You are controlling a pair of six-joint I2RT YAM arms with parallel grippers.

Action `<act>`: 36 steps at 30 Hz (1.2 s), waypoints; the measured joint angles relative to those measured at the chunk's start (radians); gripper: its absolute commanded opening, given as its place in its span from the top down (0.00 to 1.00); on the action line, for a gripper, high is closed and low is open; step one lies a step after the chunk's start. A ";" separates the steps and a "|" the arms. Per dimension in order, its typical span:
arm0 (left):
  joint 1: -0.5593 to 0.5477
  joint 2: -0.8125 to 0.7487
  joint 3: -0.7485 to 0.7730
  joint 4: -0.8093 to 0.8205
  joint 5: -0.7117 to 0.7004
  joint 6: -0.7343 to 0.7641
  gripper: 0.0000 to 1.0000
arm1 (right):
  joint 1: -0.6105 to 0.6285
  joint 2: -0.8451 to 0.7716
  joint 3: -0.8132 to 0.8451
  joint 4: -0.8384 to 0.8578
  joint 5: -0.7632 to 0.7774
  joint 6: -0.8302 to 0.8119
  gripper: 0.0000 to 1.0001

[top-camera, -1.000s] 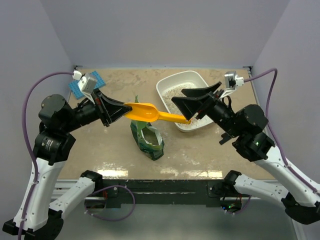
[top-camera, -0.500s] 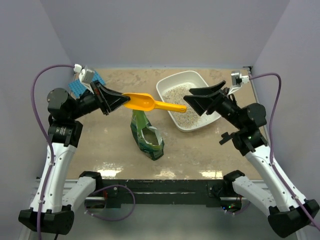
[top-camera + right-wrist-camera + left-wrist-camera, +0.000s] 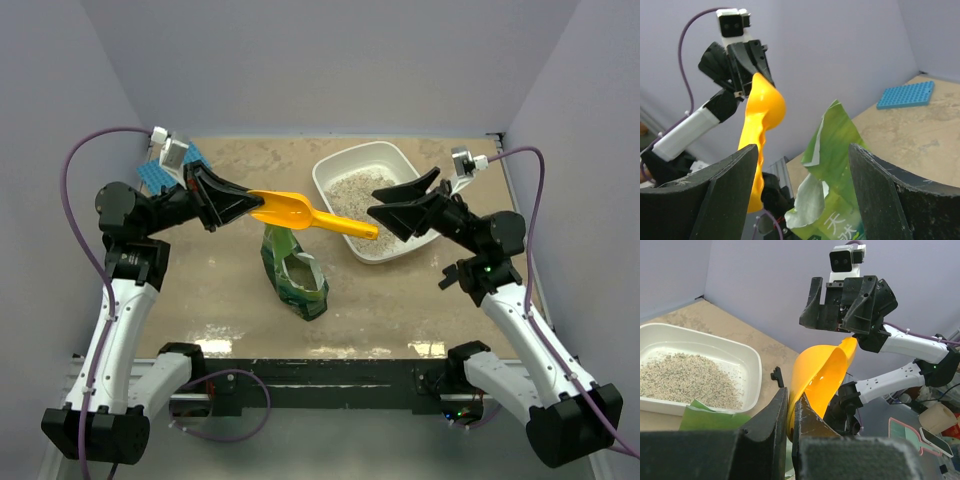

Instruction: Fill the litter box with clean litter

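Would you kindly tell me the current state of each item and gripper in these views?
litter box: partly filled.
clean litter: shallow layer in the litter box.
scoop: held aloft, bowl looks empty.
green pouch: upright, top torn open.
left gripper: jaws shut on the scoop's bowl end.
right gripper: jaws open, by the scoop's handle.

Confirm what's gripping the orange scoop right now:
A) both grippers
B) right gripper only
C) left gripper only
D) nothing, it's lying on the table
C: the left gripper is shut on the bowl rim of the orange scoop, holding it in the air, while the right gripper has its jaws wide open at the handle end.
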 measured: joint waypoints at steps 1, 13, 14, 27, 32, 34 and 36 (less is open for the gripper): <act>0.000 0.004 -0.002 0.005 0.003 -0.001 1.00 | 0.000 0.002 -0.003 0.018 -0.013 0.010 0.23; 0.001 0.031 -0.003 0.011 0.011 0.004 1.00 | 0.099 0.014 -0.007 0.066 -0.064 0.014 0.25; 0.001 0.031 -0.003 0.007 0.011 0.008 1.00 | 0.120 0.021 -0.006 0.056 -0.059 0.006 0.25; 0.001 0.031 -0.003 -0.052 0.002 0.041 1.00 | 0.178 0.052 -0.006 0.016 -0.016 -0.037 0.41; 0.001 0.031 -0.003 -0.066 -0.010 0.062 1.00 | 0.188 0.052 -0.006 0.005 -0.016 -0.042 0.43; 0.001 0.031 -0.003 -0.072 -0.012 0.064 1.00 | 0.193 0.052 -0.006 0.002 -0.016 -0.043 0.44; 0.001 0.031 -0.003 -0.082 -0.016 0.066 1.00 | 0.199 0.052 -0.006 0.001 -0.016 -0.044 0.44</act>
